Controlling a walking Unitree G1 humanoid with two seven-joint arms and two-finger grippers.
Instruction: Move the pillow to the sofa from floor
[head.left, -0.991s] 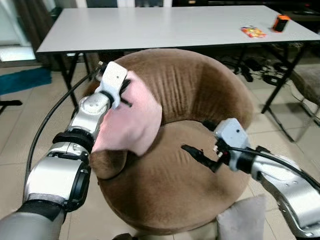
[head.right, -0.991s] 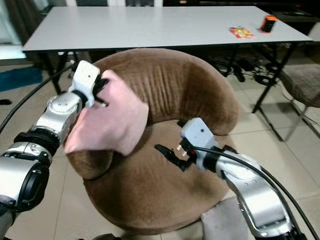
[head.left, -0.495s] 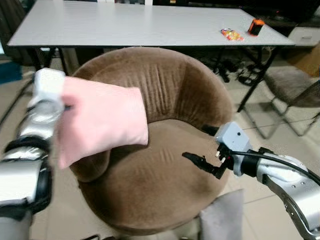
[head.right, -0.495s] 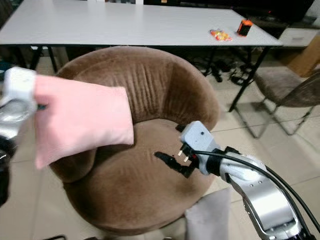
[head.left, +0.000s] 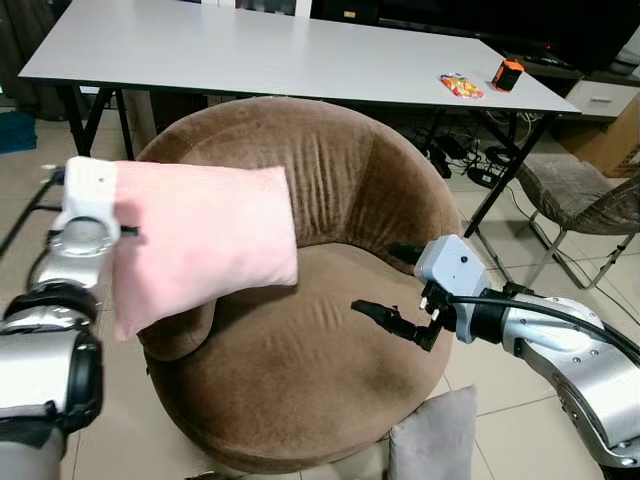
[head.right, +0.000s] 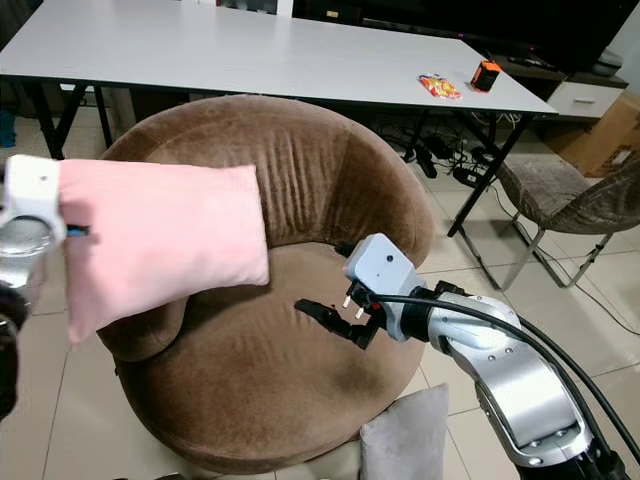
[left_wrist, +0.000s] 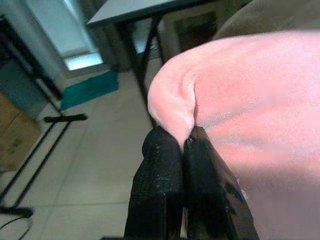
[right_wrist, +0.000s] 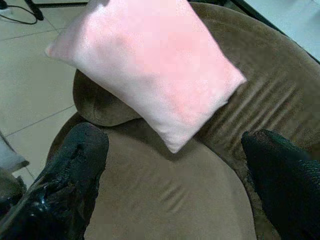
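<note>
at left of frame my left gripper pinches the pink pillow over the sofa; right gripper jaws spread, empty.

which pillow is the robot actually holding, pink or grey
The pink pillow, pinched at its corner by the left hand above the brown sofa. The grey pillow lies on the floor, untouched.

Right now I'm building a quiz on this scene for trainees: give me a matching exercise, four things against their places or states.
Things:
1. soft pink pillow
2. grey cushion
3. small orange box
4. right claw

Places or states:
A. on the floor
B. open above the round brown velvet chair seat
C. on the grey table
D. pinched in the left claw

Pairs: 1-D, 2-A, 3-C, 4-B
</note>
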